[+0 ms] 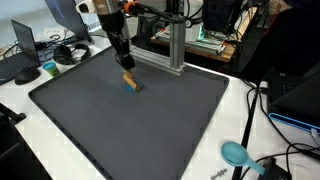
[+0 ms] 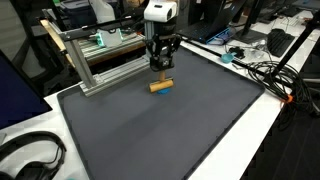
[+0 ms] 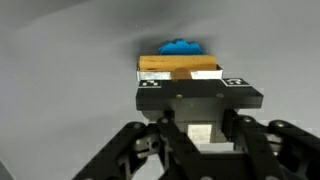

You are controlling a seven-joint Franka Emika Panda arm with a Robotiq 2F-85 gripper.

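1. The wooden roller with a handle is the thing I have in hand. It lies on the dark mat (image 1: 150, 130), toward the side near the aluminium frame (image 1: 172, 48). In the wrist view a blue piece (image 3: 181, 46) shows just behind it, and I cannot tell if the two are joined or only touching
2. The gripper (image 2: 160, 68) stands upright over the roller with its fingers closed on it. In both exterior views the roller seems to touch the mat, so I judge it is gripped but not lifted
3. To hold it well, I would check in the wrist view that the roller sits centred and level between the fingers, because it reaches out past them on both sides
4. I would move slowly and straight, with no twist of the wrist, since a roller held only at its upper part could turn between the pads
5. The frame is near, so I would give it room. The headphones (image 2: 30, 155) and the teal tool (image 1: 235, 153) lie off the mat, well apart, and are no concern
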